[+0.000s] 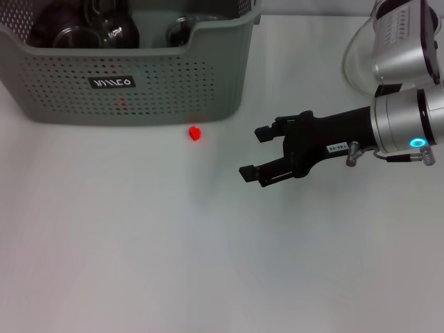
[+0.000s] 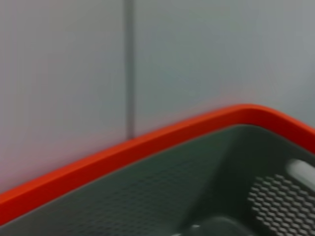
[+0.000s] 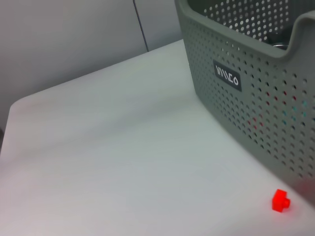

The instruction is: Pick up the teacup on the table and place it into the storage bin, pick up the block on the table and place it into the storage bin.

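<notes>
right gripper (image 1: 258,153) – fingers apart, empty, hovering over table | block (image 1: 195,132) – small red, on table just beside storage bin (image 1: 139,90) front wall, to gripper's left, slightly farther | left arm unseen, right nearer

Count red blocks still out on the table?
1. The red block sits on the table just in front of the storage bin, near its right corner, left of the open right pincer. Others may be hidden inside the bin.
</notes>
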`<state>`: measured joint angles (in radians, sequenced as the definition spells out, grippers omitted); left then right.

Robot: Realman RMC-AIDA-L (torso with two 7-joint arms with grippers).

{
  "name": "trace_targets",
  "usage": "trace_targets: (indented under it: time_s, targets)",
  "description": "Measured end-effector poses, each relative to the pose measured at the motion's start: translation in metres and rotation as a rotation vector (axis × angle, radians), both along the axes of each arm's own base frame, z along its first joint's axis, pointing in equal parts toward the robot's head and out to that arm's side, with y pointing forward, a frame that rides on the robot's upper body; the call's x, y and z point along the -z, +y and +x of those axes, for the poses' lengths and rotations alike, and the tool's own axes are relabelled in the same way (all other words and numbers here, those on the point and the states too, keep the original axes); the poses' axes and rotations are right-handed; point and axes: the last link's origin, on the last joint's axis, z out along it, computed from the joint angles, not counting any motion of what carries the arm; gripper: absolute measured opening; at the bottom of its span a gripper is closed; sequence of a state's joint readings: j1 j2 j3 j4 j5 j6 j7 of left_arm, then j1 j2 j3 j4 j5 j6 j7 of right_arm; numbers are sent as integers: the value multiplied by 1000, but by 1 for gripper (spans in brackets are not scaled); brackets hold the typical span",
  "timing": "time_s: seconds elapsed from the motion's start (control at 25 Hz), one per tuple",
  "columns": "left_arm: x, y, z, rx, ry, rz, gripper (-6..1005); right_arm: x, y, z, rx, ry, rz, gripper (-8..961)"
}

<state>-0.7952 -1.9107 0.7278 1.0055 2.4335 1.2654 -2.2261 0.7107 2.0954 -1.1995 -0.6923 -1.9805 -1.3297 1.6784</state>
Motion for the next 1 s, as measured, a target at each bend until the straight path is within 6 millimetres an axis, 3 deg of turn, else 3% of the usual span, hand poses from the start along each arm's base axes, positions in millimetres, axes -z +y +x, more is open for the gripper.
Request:
trace_targets:
  time_s: [0.36,0.6,0.84,0.92,0.96,1.0]
  targets:
    - [-1,1,-11,-39,-12,44,593,0,-1,1,-1,-1,-9,940]
    - [-1,-14,1,13,-51,-17,819,-2,-2,3,6,2,-9,940]
    - [14,-73,50,337,-107,-289,925,-5,-3,9,24,5,-1,940]
    - [25,-92,59,425,-104,-390,961,-7,-3,12,36,11,8,940]
    - [25,-92,59,425,-104,-390,961,-8,-2,14,43,14,14,940]
    - [43,-111,63,498,-99,-501,961,-10,-2,16,50,16,19,940]
